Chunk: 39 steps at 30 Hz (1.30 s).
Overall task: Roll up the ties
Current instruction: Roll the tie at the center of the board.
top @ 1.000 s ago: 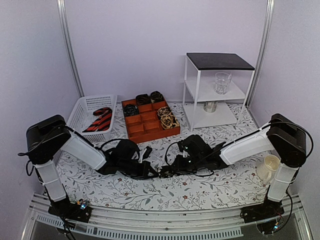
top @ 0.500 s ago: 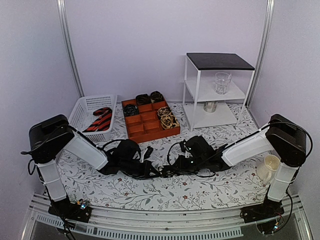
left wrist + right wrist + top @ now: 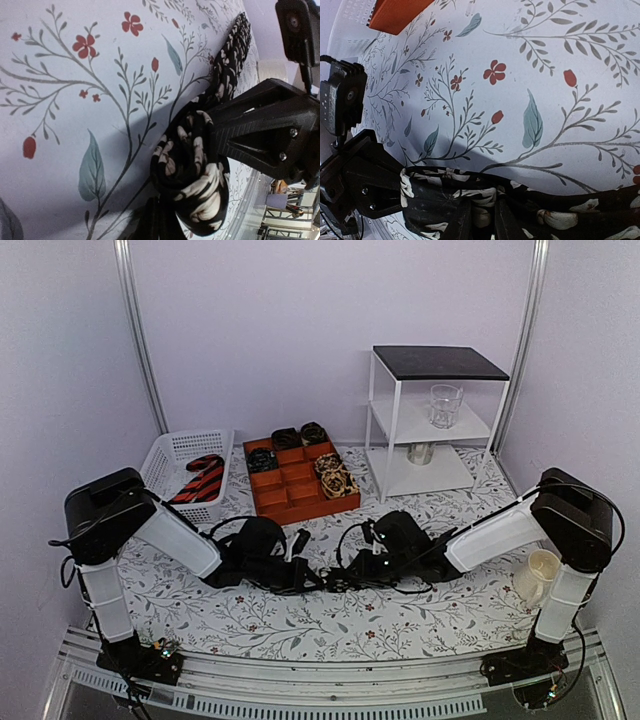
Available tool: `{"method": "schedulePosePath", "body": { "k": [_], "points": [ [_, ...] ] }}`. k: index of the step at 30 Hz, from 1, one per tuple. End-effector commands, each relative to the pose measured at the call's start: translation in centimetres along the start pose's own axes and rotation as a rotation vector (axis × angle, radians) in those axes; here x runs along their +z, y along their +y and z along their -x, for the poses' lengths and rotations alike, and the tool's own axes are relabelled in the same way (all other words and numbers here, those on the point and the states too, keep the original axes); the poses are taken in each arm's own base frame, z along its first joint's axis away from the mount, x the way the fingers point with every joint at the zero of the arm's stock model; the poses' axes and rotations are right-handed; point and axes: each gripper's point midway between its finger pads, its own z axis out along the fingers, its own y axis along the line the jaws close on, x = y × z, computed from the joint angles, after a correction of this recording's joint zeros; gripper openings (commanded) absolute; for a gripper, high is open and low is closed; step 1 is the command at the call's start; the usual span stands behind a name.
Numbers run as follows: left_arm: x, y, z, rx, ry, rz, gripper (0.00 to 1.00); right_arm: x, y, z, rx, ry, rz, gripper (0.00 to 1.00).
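**A:** Where is the tie that is being worked on?

**B:** The tie (image 3: 190, 167) lies on the flowered tablecloth (image 3: 400, 625), mid-table toward the front, between the two arms. It is black with a cream flower pattern. One end is folded over into a loose loop, and the rest runs off as a flat strip on the cloth.

**A:** Which arm has hold of it?

**B:** Only the right one does. The left gripper (image 3: 159, 222) has its jaws shut and empty, touching the looped end. The right gripper (image 3: 482, 220) has its jaws closed on the fabric just beside the loop, with a fold of tie showing between its two fingers. The two grippers meet tip to tip and are almost touching.

**A:** And the strip?

**B:** It runs away past the right gripper, flat on the cloth.

**A:** Are there other ties about?

**B:** Behind them stands an orange tray (image 3: 295, 490) divided into compartments. The rolled ties (image 3: 335, 476) sit in it, with dark coils in the back compartments and tan-patterned ones down the right side. The front compartments show bare orange. Left of the tray, a white basket (image 3: 165, 455) holds a striped tie (image 3: 200, 482), red and black, lying unrolled.

**A:** And further out?

**B:** A white shelf (image 3: 385, 430) with a dark top stands at the back right, with a glass (image 3: 445, 405) on its middle level. A cream cup (image 3: 540, 575) sits beside the right arm's base.
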Motion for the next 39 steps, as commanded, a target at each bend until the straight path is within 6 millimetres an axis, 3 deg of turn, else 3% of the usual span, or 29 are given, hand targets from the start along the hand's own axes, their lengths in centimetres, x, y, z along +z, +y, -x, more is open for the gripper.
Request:
{"method": "schedulePosePath", "body": {
  "k": [1,8,18,39],
  "points": [
    [-0.6,-2.2,1.0,0.069,-0.046,-0.066,0.00,-1.0,-0.9,-0.1,-0.009,0.000,-0.023,0.18],
    [-0.2,-3.3,1.7,0.106,-0.049,-0.097,0.00,-1.0,-0.3,0.5,-0.016,-0.011,-0.006,0.22],
    [-0.1,-4.6,2.5,0.142,-0.060,-0.126,0.00,-1.5,-0.8,1.3,-0.020,-0.039,-0.014,0.13],
    [1.7,-6.0,2.8,0.195,-0.025,-0.120,0.00,-2.8,-1.7,1.8,-0.008,-0.085,-0.010,0.12]
  ]
}}
